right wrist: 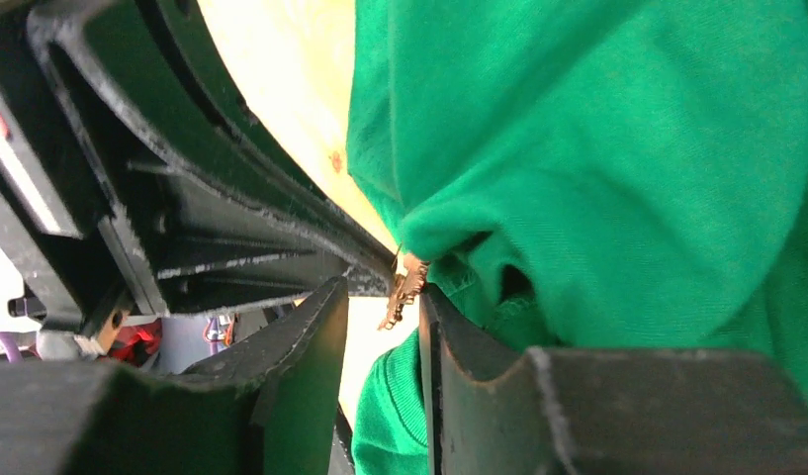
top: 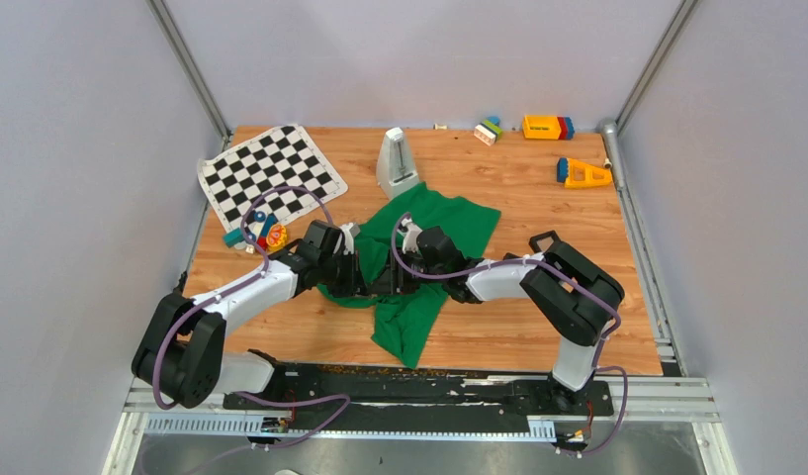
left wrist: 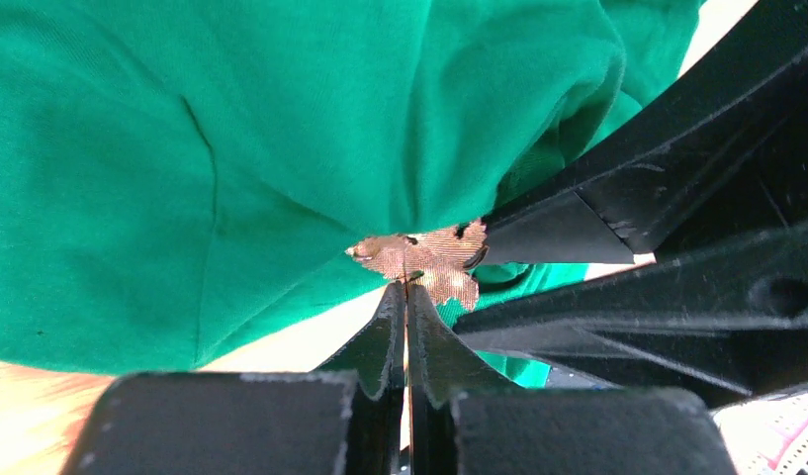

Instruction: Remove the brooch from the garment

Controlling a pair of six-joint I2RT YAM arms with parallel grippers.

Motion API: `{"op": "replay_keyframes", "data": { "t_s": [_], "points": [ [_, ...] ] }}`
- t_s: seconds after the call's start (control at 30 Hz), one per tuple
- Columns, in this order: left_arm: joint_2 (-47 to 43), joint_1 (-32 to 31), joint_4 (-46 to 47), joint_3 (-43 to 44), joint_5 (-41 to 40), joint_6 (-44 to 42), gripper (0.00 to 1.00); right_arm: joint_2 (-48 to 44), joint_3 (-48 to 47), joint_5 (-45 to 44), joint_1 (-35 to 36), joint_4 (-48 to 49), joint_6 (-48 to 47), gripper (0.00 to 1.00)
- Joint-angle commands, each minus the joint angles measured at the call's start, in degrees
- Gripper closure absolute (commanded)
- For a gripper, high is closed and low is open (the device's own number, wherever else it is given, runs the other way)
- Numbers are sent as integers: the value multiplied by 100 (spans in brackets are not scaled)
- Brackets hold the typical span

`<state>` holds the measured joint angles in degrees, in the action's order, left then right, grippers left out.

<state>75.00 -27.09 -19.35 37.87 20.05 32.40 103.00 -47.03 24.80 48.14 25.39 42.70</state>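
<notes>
The green garment (top: 434, 223) lies crumpled on the middle of the wooden table (top: 526, 324). It fills the left wrist view (left wrist: 231, 148) and the right wrist view (right wrist: 627, 148). The brooch (left wrist: 429, 259) is a small copper-brown leaf-shaped piece pinned to a bunched fold. It shows edge-on in the right wrist view (right wrist: 409, 287) and is hidden in the top view. My left gripper (left wrist: 406, 287) (top: 365, 277) is shut, its tips pinching the brooch's lower edge. My right gripper (right wrist: 382, 289) (top: 411, 275) is open, its fingers either side of the brooch, one fingertip (left wrist: 484, 237) touching it.
A black-and-white chequered mat (top: 271, 175) lies at the back left, with small coloured toys (top: 263, 235) by its near edge. A white metronome-like object (top: 397, 158) stands just behind the garment. Coloured blocks (top: 547, 127) and an orange-blue toy (top: 583, 173) sit at the back right.
</notes>
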Motion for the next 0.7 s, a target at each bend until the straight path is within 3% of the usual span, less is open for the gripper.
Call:
{"op": "replay_keyframes", "data": {
  "t_s": [0.0,0.07,0.13,0.33,0.4,0.53,0.67],
  "points": [
    [-67,-87,509,-147,245,203,100,228,-276,131,-57,235,244,73],
    [-76,-94,568,-185,271,222,100,273,-281,171,-79,255,294,86],
    [-135,-92,543,-199,257,210,94,254,-243,184,-121,279,315,99],
    [-846,-84,473,-599,219,274,65,68,-9,287,-312,441,332,100],
    [-1291,-28,479,-842,257,395,60,-1,105,559,-398,731,404,100],
    [-2002,526,559,-1225,922,533,61,11,270,966,-493,1202,614,100],
    [-2145,1208,1654,-1782,2035,1253,72,62,353,1172,-505,1580,739,100]
  ]
}}
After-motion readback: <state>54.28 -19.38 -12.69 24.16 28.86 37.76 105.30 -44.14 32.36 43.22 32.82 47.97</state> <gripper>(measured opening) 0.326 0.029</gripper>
